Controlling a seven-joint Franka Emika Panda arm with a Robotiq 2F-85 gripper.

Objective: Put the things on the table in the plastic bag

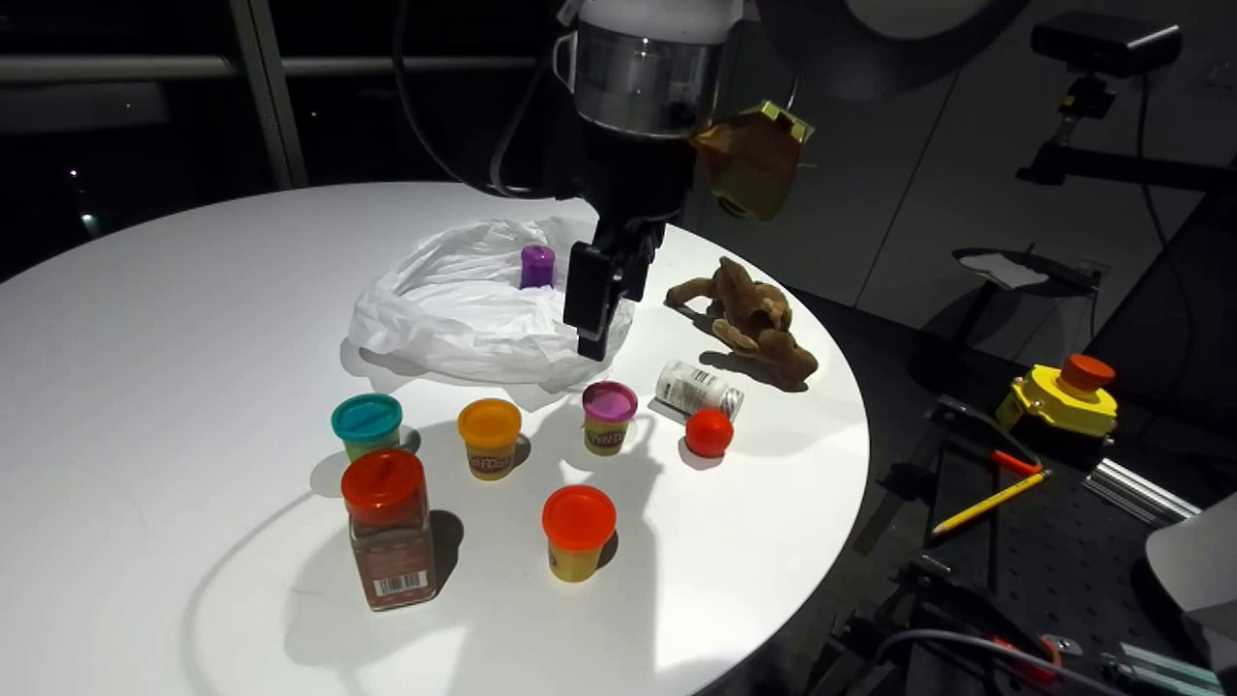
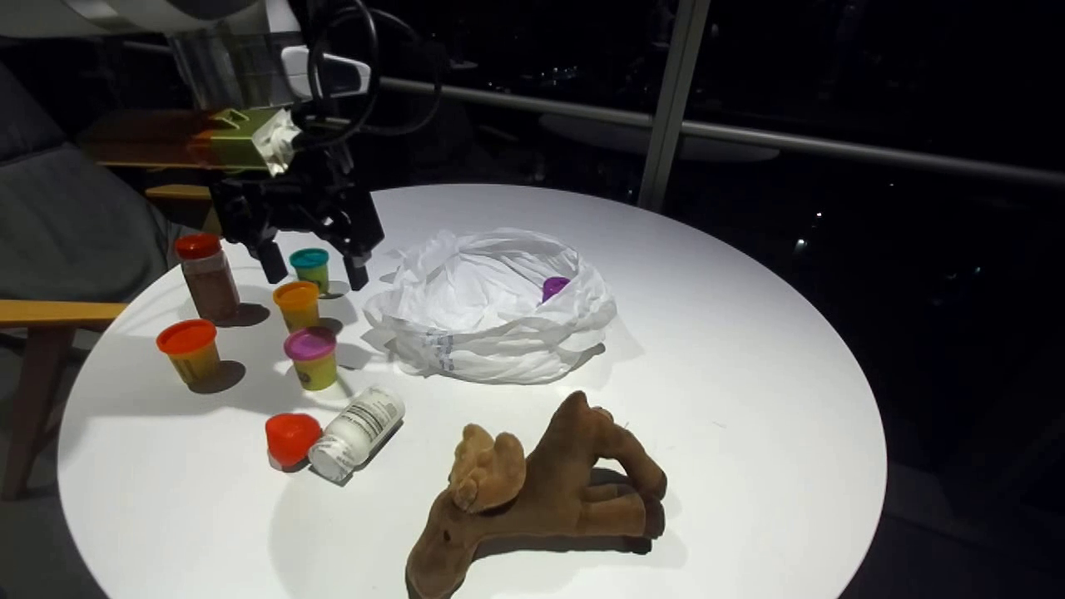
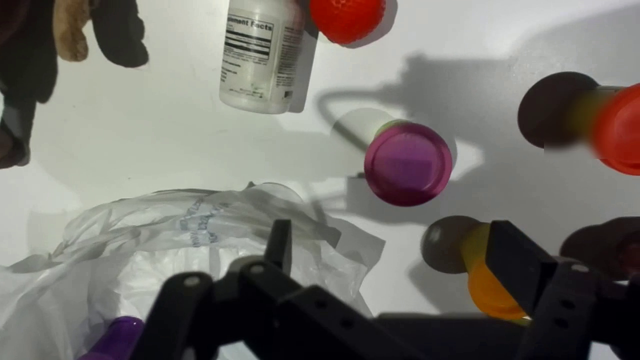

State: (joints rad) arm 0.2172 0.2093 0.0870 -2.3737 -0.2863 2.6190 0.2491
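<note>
Table (image 1: pixel 145 435): purple container (image 1: pixel 537 269) in bag (image 1: pixel 464 343).

The white arm (image 1: pixel 662 17) has a shiny grey collar (image 1: pixel 640 82), black cables (image 2: pixel 374 58) and a black claw (image 2: pixel 314 265).

On the round white counter (image 2: pixel 732 433) lie a plastic bag (image 2: pixel 499 349), a plush moose (image 2: pixel 549 499), a supplement bottle (image 2: pixel 358 433) and a dimpled red object (image 2: pixel 291 438); a red-lidded jar (image 1: pixel 392 553) and four Play-Doh tubs (image 1: pixel 490 439) stand upright.

Small lights (image 2: pixel 801 244) dot the dark windows (image 2: pixel 874 100); a grey, wooden-armed chair (image 2: pixel 79 191) sits in shadow; the wall (image 1: pixel 894 159) is panelled.
</note>
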